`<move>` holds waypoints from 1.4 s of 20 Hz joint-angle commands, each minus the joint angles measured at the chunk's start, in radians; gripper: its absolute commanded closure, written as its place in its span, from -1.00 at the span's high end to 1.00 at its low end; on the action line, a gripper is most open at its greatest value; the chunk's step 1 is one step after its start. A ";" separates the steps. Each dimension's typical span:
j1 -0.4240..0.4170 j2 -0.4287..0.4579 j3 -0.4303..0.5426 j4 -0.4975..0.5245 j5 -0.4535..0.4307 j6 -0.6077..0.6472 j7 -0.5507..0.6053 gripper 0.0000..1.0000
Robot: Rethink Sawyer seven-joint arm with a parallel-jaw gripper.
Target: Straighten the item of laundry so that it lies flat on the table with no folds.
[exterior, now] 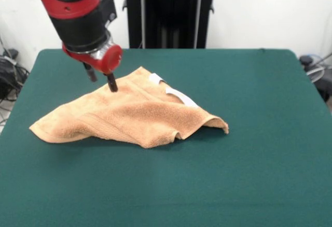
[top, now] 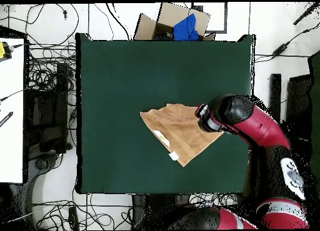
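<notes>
- Green bench (exterior: pixel 270 149): wide bare felt on all sides of the towel.
- Orange-tan towel (exterior: pixel 129 115) mid-bench, crumpled, folded over, white tags (exterior: pixel 179 96) at far edge.
- Fingers (exterior: pixel 102 81) spread, hovering above towel's far part.
- Overhead only: floor cables, box past bench edge.

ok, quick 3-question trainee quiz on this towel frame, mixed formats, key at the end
1. True or false: the towel lies fully flat on the table.
2. In the front view, the gripper is over which part of the towel? A) its far edge, left of the white tags B) its near edge C) off the towel, on bare felt
3. Fill in: the tags are coloured ____.

Key: 1 false, it is folded over itself. 2 A. 3 white.
</notes>
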State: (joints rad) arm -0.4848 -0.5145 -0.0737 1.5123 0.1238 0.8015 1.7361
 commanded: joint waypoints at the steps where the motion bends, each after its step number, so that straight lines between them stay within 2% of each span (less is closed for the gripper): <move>1: -0.037 -0.058 0.094 0.239 -0.061 -0.132 -0.028 1.00; 7: -0.063 -0.090 0.114 0.335 -0.085 -0.215 -0.011 1.00; 13: -0.048 -0.117 0.124 0.391 -0.095 -0.257 0.026 1.00; 20: 0.013 -0.094 0.113 0.330 -0.071 -0.226 0.086 1.00; 28: 0.031 -0.087 0.106 0.307 -0.050 -0.219 0.099 1.00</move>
State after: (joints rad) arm -0.4799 -0.6133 -0.0667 1.7932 0.0695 0.6087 1.7361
